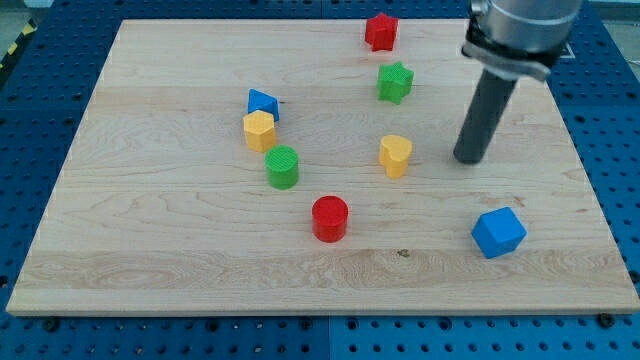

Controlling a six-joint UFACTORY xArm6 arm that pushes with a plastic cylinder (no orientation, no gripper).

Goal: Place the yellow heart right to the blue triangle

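Note:
The yellow heart [396,155] lies right of the board's centre. The blue triangle [263,103] lies at upper centre-left, touching the yellow hexagon [258,131] just below it. My tip [467,159] rests on the board to the right of the yellow heart, a short gap apart from it. The rod rises toward the view's top right.
A green cylinder [283,167] lies below the yellow hexagon. A red cylinder [329,218] lies below centre. A green star [395,82] and a red star [381,31] lie above the heart. A blue cube [498,232] lies at lower right. The wooden board [150,230] sits on a blue pegboard.

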